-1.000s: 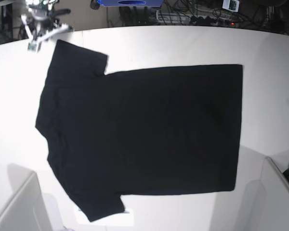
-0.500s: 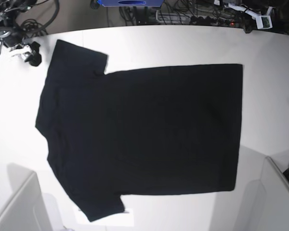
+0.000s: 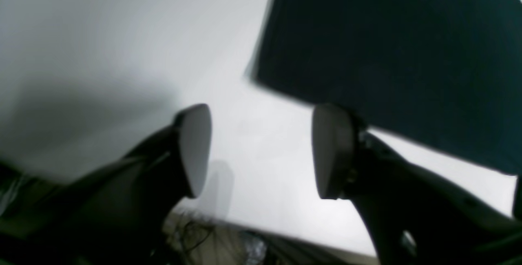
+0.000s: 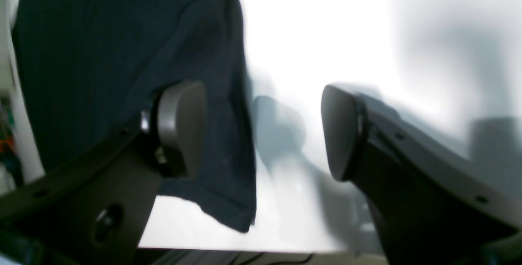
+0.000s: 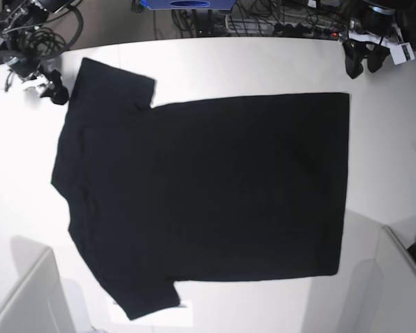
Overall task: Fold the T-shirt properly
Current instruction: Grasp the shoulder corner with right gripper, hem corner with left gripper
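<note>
A black T-shirt (image 5: 208, 194) lies spread flat, plain side up, across the middle of a white table (image 5: 263, 62), its sleeves toward the base view's left and its hem toward the right. The right gripper (image 4: 261, 130) hangs over the far sleeve's edge with jaws apart, holding nothing. The left gripper (image 3: 261, 151) hangs near the shirt's far hem corner, jaws likewise parted over bare tabletop, clear of the cloth.
</note>
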`<state>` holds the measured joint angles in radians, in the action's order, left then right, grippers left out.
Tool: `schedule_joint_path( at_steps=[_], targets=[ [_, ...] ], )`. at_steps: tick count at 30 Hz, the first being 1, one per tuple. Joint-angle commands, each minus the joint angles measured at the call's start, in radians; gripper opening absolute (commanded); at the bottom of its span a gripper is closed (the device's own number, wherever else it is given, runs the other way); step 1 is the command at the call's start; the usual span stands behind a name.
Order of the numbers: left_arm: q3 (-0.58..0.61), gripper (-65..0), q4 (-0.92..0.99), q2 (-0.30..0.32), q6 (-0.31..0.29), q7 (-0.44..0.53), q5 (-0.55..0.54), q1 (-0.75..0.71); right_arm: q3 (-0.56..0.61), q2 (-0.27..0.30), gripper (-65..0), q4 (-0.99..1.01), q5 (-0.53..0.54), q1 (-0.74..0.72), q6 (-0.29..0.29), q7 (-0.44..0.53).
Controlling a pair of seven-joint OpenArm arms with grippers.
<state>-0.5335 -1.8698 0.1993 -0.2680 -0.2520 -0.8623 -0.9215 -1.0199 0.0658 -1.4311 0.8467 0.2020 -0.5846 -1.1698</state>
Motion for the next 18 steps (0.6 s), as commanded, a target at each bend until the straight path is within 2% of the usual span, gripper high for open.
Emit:
schedule_joint_path(
  at_steps=[1, 5, 9, 12, 18],
  targets=[
    [-0.006, -30.3, 0.003, 0.004, 0.0, 0.009, -0.008, -0.011, 0.026, -0.002, -23.9, 0.002, -0.037, 0.018, -0.01, -0.039],
    [-0.004, -30.4, 0.054, 0.002, 0.0, 0.009, -0.01, 0.017, 0.08, -0.008, -23.9, 0.008, -0.037, 0.041, -0.028, -0.035],
    [-0.004, -30.4, 0.08, 0.004, 0.0, 0.009, -0.011, 0.023, 0.088, -0.014, -23.9, 0.01, -0.037, 0.06, -0.03, -0.002],
    [-0.004, -30.4, 0.098, 0.002, 0.0, 0.009, -0.013, 0.038, 0.091, -0.014, -23.9, 0.01, -0.037, 0.07, -0.03, -0.012],
    [0.003, -30.3, 0.115, -0.001, 0.0, 0.009, -0.015, 0.065, 0.178, -0.014, -23.9, 0.01, -0.034, 0.092, -0.031, -0.006]
  ],
)
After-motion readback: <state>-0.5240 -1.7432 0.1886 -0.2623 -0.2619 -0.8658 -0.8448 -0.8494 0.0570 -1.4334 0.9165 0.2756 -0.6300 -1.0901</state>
